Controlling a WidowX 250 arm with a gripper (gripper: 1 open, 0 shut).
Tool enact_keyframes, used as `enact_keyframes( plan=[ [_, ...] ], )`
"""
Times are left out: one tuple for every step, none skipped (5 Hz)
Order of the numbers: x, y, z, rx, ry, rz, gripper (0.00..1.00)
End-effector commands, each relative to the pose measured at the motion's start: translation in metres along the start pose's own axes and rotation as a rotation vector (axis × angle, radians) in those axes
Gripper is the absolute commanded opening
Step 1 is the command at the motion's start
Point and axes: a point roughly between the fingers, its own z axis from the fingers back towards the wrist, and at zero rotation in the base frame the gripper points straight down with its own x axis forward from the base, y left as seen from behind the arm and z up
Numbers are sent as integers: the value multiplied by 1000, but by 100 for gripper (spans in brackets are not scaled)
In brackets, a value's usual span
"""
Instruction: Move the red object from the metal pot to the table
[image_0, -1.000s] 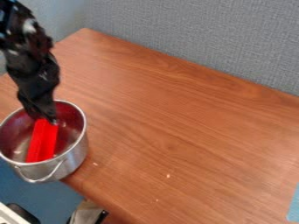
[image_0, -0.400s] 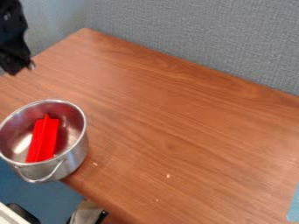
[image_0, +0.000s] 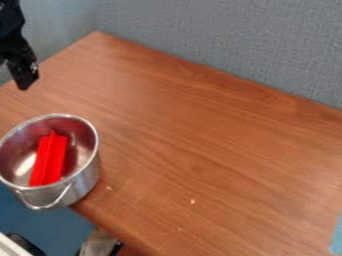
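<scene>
The red object (image_0: 50, 159), a long bright red block, lies inside the metal pot (image_0: 83, 170) at the near-left corner of the table (image_0: 201, 140). My gripper (image_0: 16, 72) hangs at the left edge of the picture, well above and behind the pot, and touches nothing. Only one dark finger (image_0: 24, 72) shows clearly. The rest is cut off by the frame edge, so I cannot make out how the jaws stand. Nothing red is in the gripper.
A grey-blue wall (image_0: 227, 35) runs behind the table's far edge. The pot sits at the table's near-left edge, with blue floor (image_0: 27, 225) and dark objects (image_0: 96, 245) below it. Brown wood stretches to the right of the pot.
One second ago my gripper was down in the pot at the red object. It has since risen up and to the left, and the red object stays in the pot.
</scene>
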Motion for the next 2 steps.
enact_keyframes(
  plan=[
    [-7,-15,7,16,-25,-41,100],
    [-13,-16,10,-6,-31,-150,100]
  ],
)
